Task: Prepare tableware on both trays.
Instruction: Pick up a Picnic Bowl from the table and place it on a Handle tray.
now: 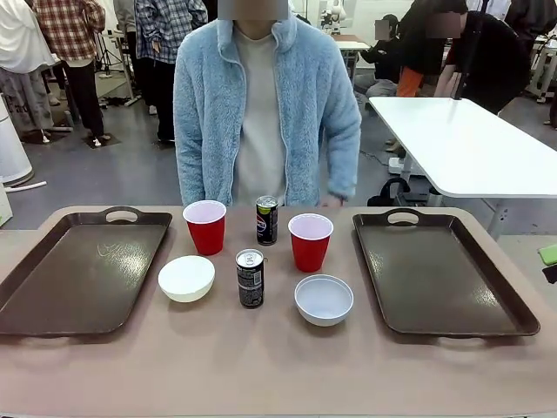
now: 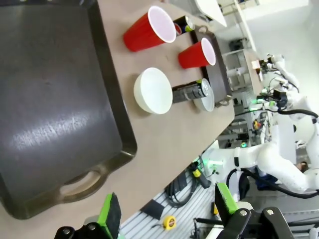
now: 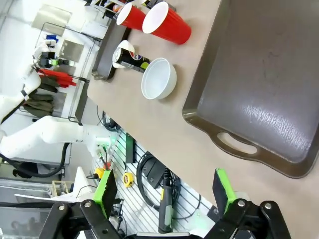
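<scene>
Closest to the robot, the left arm's fingers (image 2: 110, 215) are held spread apart with nothing gripped, out past the near edge of the beige table (image 1: 261, 366). Same deal with the right arm's fingers (image 3: 223, 187), released and holding nothing.

Two dark brown glossy rectangular plastic trays are laid on the table, the left tray (image 1: 78, 279) and the right tray (image 1: 444, 279), well apart. All the tableware is parked between them. A shallow round white bowl (image 1: 324, 299) is set nearest, right of centre. A second white bowl (image 1: 186, 278) is set on the left, with a slim dark drink can (image 1: 250, 278) upright between the two.

Farther back, a left red plastic cup (image 1: 205, 226) and a right red plastic cup (image 1: 310, 241), both white inside, are stood upright. A second dark can (image 1: 267, 219) is placed between them, slightly farther.

A person in a fluffy light blue jacket (image 1: 265, 104) is seen at the far side.
</scene>
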You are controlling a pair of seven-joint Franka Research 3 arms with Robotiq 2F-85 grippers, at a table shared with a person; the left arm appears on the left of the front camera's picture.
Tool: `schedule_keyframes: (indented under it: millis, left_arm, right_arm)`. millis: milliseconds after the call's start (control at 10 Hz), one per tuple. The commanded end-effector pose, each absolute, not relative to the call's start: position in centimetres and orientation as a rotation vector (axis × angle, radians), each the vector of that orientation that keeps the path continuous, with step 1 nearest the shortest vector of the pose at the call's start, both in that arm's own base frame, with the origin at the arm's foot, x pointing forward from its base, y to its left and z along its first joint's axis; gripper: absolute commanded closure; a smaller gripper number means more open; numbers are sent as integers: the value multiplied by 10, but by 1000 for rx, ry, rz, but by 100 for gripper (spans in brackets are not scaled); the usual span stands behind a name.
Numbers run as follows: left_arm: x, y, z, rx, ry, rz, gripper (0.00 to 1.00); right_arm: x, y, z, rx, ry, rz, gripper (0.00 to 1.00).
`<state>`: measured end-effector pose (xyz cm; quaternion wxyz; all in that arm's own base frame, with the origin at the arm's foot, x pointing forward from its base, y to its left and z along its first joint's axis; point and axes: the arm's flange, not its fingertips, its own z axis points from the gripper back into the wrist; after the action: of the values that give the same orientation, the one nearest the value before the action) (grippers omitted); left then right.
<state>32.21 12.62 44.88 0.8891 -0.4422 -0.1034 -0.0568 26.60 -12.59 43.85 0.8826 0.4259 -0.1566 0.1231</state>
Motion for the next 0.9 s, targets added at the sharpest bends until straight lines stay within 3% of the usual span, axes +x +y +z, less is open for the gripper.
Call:
schedule_keyframes:
  millis: [0, 800]
  left_arm:
    - [324, 127, 446, -923, -211, -109, 0]
    - [323, 126, 446, -915, -204, -112, 0]
  right_arm:
    - [267, -128, 437, 907, -329, 234, 0]
    - [267, -128, 437, 907, -329, 234, 0]
